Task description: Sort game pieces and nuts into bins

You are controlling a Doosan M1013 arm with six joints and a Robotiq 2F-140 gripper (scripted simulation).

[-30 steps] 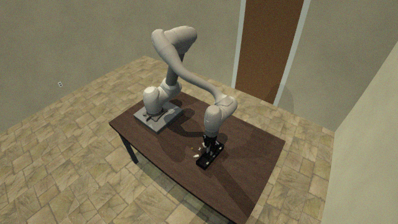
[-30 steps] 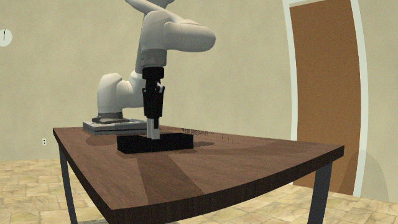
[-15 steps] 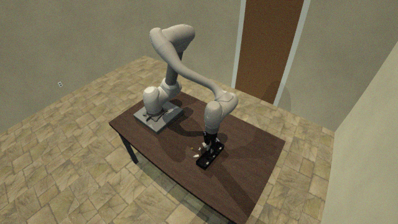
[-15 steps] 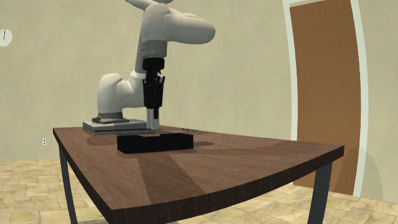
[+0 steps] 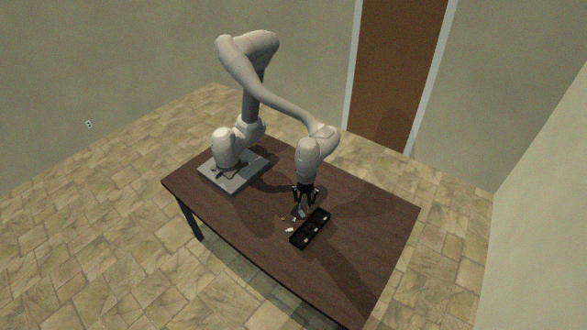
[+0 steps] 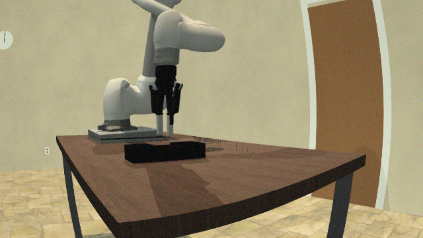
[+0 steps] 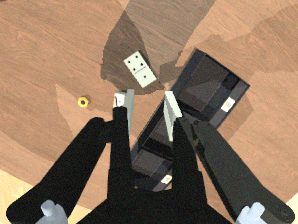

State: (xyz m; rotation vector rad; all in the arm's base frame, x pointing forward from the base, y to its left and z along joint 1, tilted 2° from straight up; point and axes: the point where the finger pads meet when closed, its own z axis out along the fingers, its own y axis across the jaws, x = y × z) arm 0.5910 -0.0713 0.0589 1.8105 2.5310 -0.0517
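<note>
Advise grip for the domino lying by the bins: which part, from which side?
Come straight down on the domino. It lies flat, face up, on the table, so only its thin edges offer purchase. Probably set the fingers across its two long edges, the narrower span; both sides look free, with the bins apart to its right.
</note>
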